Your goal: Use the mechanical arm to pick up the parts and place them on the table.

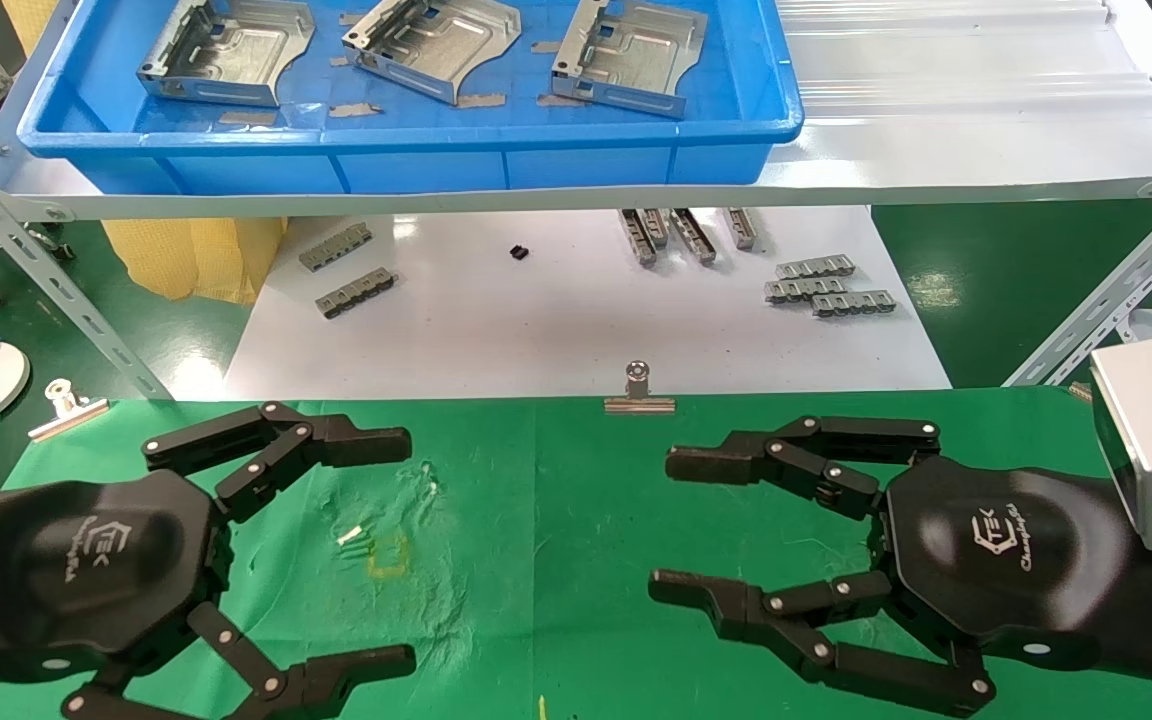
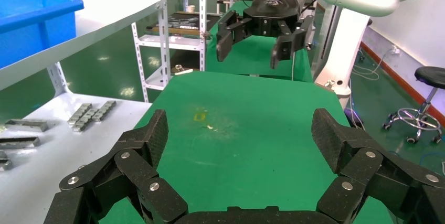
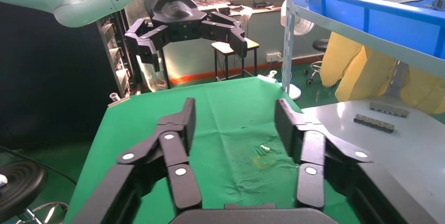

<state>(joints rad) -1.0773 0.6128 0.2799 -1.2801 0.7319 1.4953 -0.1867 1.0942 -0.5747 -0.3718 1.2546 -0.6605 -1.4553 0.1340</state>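
Parts (image 1: 236,50), three stamped sheet-metal plates, lay in the blue tray (image 1: 406,150) on the shelf above the tabletop (image 1: 556,520). They looked light but rigid, silvery and probably slippery, with thin folded rims, embossed steps and an arched cut-out; a pinch across a folded rim seemed the surest hold, since the flat faces offered little purchase. Left end effector (image 1: 336,550) hovered over the wrinkled green cloth, its jointed black fingers (image 2: 141,145) spread wide and holding nothing. Right end effector (image 1: 711,525) hung opposite it over the cloth, partly closed and still closing, but empty. No plate had yet reached the cloth.
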